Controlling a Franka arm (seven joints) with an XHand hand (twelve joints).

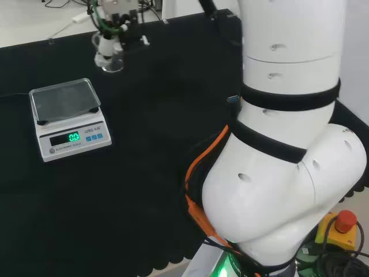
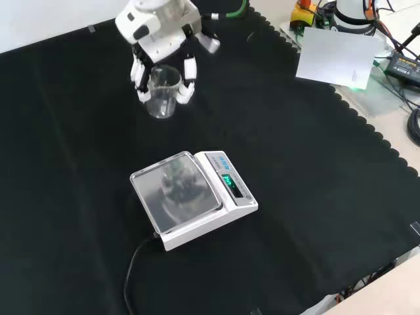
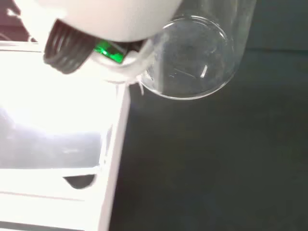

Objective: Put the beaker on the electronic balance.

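Note:
A clear glass beaker (image 2: 162, 93) is held upright above the black cloth at the top of the front view, with my hand (image 2: 157, 33) curled round it from above; white fingertips (image 2: 188, 68) flank its rim. In the head view the beaker (image 1: 111, 59) hangs under the hand (image 1: 115, 17) at the far side of the bench, beyond the balance. The white electronic balance (image 2: 197, 197) with a steel pan (image 2: 176, 190) and a green display sits mid-cloth, nearer the camera than the beaker. The wrist view shows the beaker's round base (image 3: 190, 60) close beside the balance (image 3: 57, 144).
The arm's big white links (image 1: 288, 133) stand at the right of the head view. A black cable (image 2: 134, 269) runs from the balance toward the front view's bottom. A white sheet (image 2: 335, 59) and cables lie off the cloth at the front view's top right.

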